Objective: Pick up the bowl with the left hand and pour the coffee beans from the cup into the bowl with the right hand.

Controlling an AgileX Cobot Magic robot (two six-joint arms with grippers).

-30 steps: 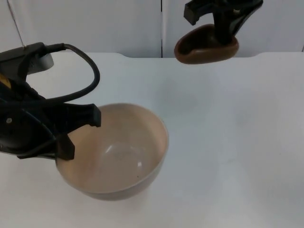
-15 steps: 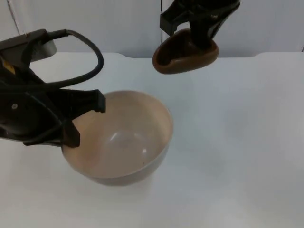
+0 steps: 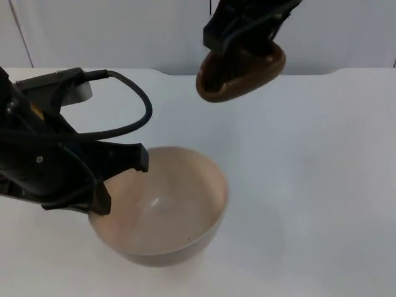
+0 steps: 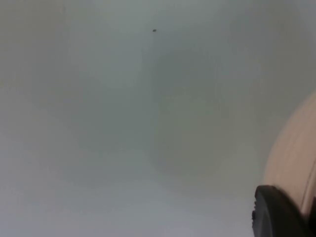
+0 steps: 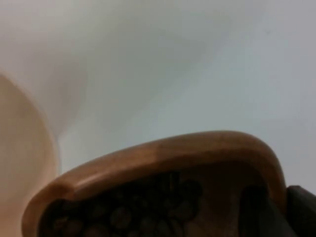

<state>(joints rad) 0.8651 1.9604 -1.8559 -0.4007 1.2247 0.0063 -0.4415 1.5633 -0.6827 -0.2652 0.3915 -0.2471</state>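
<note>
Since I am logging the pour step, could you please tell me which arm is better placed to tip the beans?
The right, probably: its hand holds the brown cup, beans inside, above and behind the bowl. The left hand grips the bowl's rim.

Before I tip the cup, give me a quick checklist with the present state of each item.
1. Left gripper clamped on the beige bowl at its rim: ok.
2. Bowl lifted off the white table: cannot tell.
3. Right gripper holding the brown wooden cup: ok.
4. Coffee beans in the cup: ok, seen in the right wrist view.
5. Cup above the bowl's opening: not ok; in the top view it hangs beyond the bowl's far rim.
6. Bowl ready to receive: ok, nearly empty, one dark speck inside.
</note>
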